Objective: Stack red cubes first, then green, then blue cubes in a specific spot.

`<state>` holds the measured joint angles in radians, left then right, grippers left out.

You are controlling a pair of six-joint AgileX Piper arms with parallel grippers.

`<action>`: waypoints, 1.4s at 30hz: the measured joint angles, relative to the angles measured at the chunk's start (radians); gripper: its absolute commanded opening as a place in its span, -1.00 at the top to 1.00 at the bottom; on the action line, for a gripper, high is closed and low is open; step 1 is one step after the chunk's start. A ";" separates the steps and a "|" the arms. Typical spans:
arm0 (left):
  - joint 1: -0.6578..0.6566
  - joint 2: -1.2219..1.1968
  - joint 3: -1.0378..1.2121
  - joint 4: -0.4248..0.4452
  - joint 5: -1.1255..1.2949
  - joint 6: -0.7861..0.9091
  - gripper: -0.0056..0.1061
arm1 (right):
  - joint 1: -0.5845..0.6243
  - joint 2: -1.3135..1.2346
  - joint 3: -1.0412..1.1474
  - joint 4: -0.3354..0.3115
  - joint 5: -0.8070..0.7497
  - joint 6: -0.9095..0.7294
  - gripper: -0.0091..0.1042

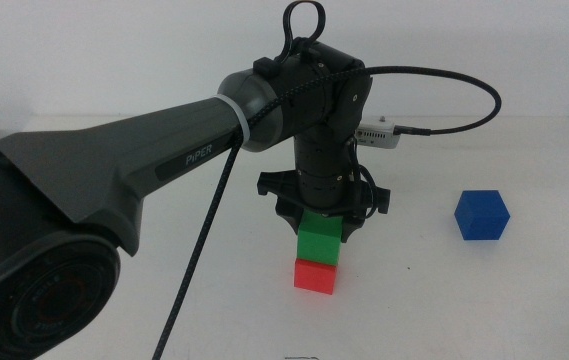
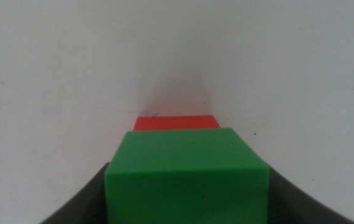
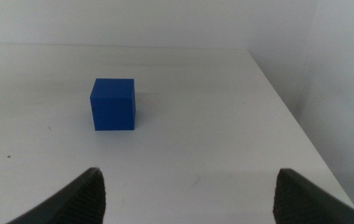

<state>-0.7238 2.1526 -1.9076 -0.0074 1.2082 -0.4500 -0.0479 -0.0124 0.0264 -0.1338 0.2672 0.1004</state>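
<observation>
A: The jaws of the left gripper (image 1: 321, 222) are holding the green cube (image 1: 320, 242), one at each side of it, as the left wrist view is showing. Is the cube resting on anything?

B: It is sitting on top of the red cube (image 1: 316, 275), or just touching it; the middle view is showing no gap between them, though the green one is lying a little off square. The red cube is standing on the bench (image 1: 484, 310), near the middle.

A: And the right gripper (image 3: 189, 193)?

B: It is waiting with its jaws spread wide and holding nothing. It is looking at the blue cube (image 3: 112, 104), which is lying alone on the bench, well apart from the stack, toward the right side.

A: So how far is the job getting?

B: Red is placed and green is going on, by the look of it. The release is remaining, then blue on top.

A: Any containers?

B: None is showing; the cubes are sitting on the bare bench.
</observation>
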 measured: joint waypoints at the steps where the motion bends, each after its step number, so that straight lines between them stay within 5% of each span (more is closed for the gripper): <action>1: 0.000 0.000 0.000 -0.003 0.000 0.000 0.93 | 0.000 0.000 0.000 0.000 0.000 0.000 -0.82; 4: 0.001 0.001 0.000 -0.010 0.005 0.000 0.93 | 0.000 0.000 0.000 0.000 0.000 0.000 -0.82; 12: 0.001 0.001 -0.001 -0.012 0.007 0.034 0.35 | 0.000 0.000 0.000 0.000 0.000 0.000 -0.82; 13: 0.001 0.002 -0.001 -0.012 0.007 0.037 -0.26 | 0.000 0.000 0.000 0.000 0.000 0.000 -0.82; 18: 0.001 0.007 0.000 -0.021 0.016 0.037 -0.61 | 0.000 0.000 0.000 0.000 0.000 0.000 -0.82; 22: 0.001 0.007 0.000 -0.019 0.018 0.037 -0.74 | 0.000 0.000 0.000 0.000 0.000 0.000 -0.82; 42: 0.001 -0.252 0.106 -0.002 0.029 0.043 -0.73 | 0.000 0.000 0.000 0.000 0.000 0.000 -0.82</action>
<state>-0.7229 1.9009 -1.8020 -0.0099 1.2368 -0.4069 -0.0479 -0.0124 0.0264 -0.1338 0.2672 0.1004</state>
